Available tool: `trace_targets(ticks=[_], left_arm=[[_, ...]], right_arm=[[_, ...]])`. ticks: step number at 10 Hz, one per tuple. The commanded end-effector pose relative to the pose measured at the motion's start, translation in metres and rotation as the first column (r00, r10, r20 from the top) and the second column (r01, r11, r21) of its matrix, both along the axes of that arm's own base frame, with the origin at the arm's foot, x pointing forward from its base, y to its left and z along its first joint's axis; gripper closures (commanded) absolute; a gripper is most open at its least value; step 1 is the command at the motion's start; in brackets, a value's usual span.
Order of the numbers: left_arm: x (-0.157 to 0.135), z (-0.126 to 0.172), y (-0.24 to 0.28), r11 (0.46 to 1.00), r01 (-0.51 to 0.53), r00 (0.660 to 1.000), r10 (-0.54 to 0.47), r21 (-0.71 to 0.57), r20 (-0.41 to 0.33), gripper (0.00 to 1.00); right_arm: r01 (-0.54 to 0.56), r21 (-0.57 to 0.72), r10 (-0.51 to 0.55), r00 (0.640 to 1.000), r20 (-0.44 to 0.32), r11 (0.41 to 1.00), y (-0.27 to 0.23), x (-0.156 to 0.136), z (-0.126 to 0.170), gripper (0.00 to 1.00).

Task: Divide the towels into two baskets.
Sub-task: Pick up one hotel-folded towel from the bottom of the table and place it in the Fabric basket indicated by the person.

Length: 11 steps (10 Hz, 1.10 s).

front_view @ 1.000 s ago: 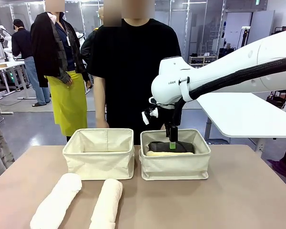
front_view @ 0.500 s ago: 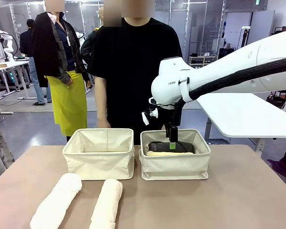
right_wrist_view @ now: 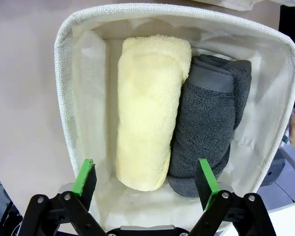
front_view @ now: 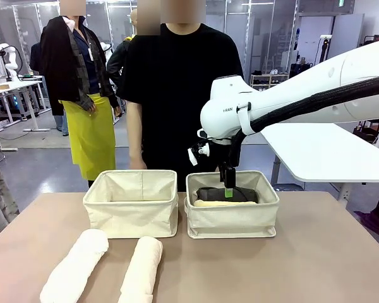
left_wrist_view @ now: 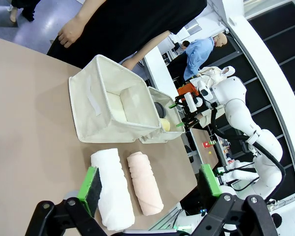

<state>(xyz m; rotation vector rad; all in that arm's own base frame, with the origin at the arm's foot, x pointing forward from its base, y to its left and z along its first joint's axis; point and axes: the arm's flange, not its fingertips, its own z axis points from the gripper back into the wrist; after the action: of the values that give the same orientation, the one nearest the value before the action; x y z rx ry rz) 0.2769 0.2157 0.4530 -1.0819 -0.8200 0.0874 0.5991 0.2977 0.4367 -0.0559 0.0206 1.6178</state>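
left jaws spread, above bench [front_view: 316, 259] | white towel [front_view: 76, 265] beside second white towel [front_view: 142, 268], apart, 7 o'clock | left basket [front_view: 131, 218] 11 o'clock | right basket [front_view: 234, 221] 1 o'clock, yellow towel [right_wrist_view: 150, 108] touching grey towel [right_wrist_view: 206, 123] inside | right jaws spread, just above both | person [front_view: 177, 95] 12 o'clock

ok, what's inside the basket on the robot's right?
In that basket: pale yellow towel and charcoal grey towel, rolled, side by side. Its floor beneath them is covered.
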Motion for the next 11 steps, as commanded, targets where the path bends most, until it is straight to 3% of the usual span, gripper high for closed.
trace_targets(ticks=[1, 4, 6, 9, 11], left_arm=[[-0.002, 0.001, 0.001, 1.000, -0.002, 1.000, 0.002, -0.004, 0.007, 0.00], [-0.002, 0.001, 0.001, 1.000, -0.002, 1.000, 0.002, -0.004, 0.007, 0.00], [-0.002, 0.001, 0.001, 1.000, -0.002, 1.000, 0.002, -0.004, 0.007, 0.00], [-0.002, 0.001, 0.001, 1.000, -0.002, 1.000, 0.002, -0.004, 0.007, 0.00], [-0.002, 0.001, 0.001, 1.000, -0.002, 1.000, 0.002, -0.004, 0.007, 0.00]], right_arm=[[0.001, 0.023, 0.000, 1.000, -0.022, 1.000, -0.008, -0.012, 0.015, 0.00], [0.112, 0.068, -0.110, 0.994, -0.023, 0.991, -0.044, -0.082, 0.054, 0.00], [0.291, 0.151, -0.283, 0.956, -0.073, 0.945, -0.096, -0.106, 0.065, 0.00], [0.538, 0.351, -0.493, 0.843, -0.216, 0.766, -0.210, -0.143, 0.074, 0.00], [0.646, 0.445, -0.525, 0.763, -0.376, 0.620, -0.290, -0.162, 0.069, 0.00]])
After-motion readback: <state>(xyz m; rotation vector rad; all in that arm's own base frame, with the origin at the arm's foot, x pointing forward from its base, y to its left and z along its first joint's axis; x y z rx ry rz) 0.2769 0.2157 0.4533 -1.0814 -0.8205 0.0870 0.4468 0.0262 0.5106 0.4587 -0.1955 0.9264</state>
